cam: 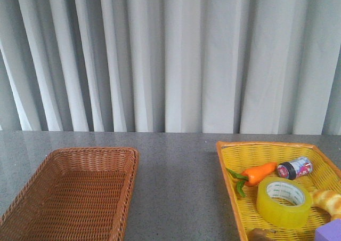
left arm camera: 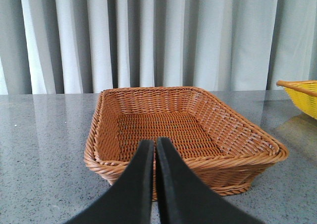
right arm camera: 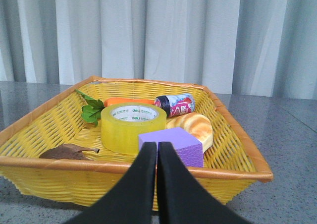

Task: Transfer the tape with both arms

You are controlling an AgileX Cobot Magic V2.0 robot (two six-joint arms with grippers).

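Now tape (right arm camera: 133,127) in yellow basket (right arm camera: 237,135) — beyond right jaws; both jaws together.

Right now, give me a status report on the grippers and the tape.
Left gripper shut, empty, facing brown basket. Right gripper shut, empty, before yellow basket. Tape lies flat in yellow basket, untouched. Purple block between right gripper and tape.

The front view looks forward over the grey worktop (cam: 176,187) toward the curtain (cam: 170,54) along its far edge, with the brown basket (cam: 69,193) at the near left corner and the yellow basket (cam: 234,182) at the near right. Each wrist view sits low and close (fingers in the foreground): left facing the brown basket (left arm camera: 183,130), right facing the yellow basket (right arm camera: 237,135).
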